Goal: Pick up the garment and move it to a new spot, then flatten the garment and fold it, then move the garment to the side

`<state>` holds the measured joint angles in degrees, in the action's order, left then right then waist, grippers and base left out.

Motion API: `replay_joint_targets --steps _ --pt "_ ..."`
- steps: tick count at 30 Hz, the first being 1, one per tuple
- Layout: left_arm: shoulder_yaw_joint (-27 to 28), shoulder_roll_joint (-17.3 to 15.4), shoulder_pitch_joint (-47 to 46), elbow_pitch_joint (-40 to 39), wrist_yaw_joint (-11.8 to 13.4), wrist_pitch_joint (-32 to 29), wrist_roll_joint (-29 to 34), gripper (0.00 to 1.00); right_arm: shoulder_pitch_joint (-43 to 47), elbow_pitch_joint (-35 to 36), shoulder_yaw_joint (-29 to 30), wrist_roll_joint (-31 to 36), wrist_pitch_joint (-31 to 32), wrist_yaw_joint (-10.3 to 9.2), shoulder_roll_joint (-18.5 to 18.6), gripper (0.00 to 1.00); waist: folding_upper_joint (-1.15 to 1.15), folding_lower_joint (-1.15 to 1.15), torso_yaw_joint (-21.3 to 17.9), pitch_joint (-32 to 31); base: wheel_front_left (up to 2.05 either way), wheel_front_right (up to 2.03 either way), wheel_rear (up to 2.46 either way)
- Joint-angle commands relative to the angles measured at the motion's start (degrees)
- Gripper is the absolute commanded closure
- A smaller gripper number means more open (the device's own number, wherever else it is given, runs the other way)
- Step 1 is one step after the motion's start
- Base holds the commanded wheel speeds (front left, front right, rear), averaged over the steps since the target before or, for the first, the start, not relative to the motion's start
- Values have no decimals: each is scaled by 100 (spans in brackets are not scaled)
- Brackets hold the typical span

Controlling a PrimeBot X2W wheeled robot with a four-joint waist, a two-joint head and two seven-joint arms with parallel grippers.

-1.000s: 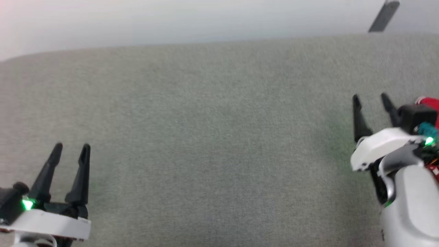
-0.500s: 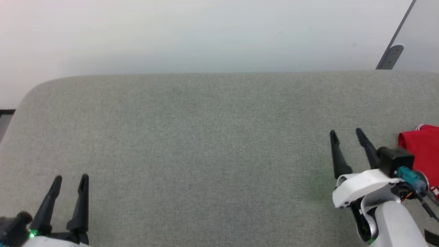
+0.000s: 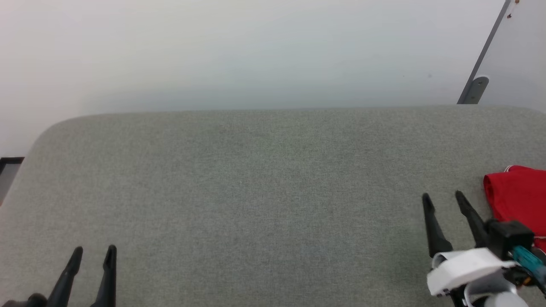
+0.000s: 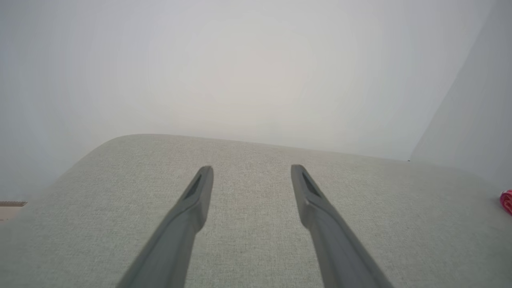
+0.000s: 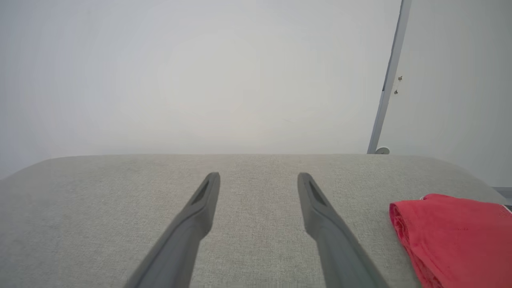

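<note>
The garment [image 3: 518, 199] lies folded into a compact red bundle at the far right of the grey padded surface [image 3: 256, 192], with a thin white edge at its top. In the right wrist view the garment [image 5: 456, 236] sits just right of my fingers. My right gripper [image 3: 443, 199] stands open and holds nothing, a little left of the garment and apart from it. My left gripper [image 3: 94, 252] is open and holds nothing at the lower left. A sliver of the garment [image 4: 506, 201] shows at the right edge of the left wrist view.
A pale wall rises behind the surface's rounded far edge. A grey metal bar with a foot bracket [image 3: 473, 89] leans at the upper right. The surface's left corner curves off near a dark strip [image 3: 8, 168].
The head camera has tilted up, so the whole picture slid down and more wall shows. My right gripper has drawn back from the garment and more of the red bundle is uncovered.
</note>
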<state>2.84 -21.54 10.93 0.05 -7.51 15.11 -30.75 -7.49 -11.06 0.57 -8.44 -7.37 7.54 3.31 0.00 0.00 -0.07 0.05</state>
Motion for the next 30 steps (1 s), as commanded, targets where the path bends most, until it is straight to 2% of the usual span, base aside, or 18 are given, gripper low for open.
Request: replay_joint_targets --steps 1,15,30 --pt "46 29 80 -58 6 -1 32 0 125 106 27 -22 29 -12 10 0 0 0 -6 -24 0 0 0" --pt "310 183 451 -395 6 -1 83 0 1108 1185 269 -149 192 -12 -41 0 0 0 -6 -13 0 0 0" --pt "339 166 374 -421 6 -2 137 0 1123 1282 248 -271 132 -12 -49 0 0 0 0 48 0 0 0"
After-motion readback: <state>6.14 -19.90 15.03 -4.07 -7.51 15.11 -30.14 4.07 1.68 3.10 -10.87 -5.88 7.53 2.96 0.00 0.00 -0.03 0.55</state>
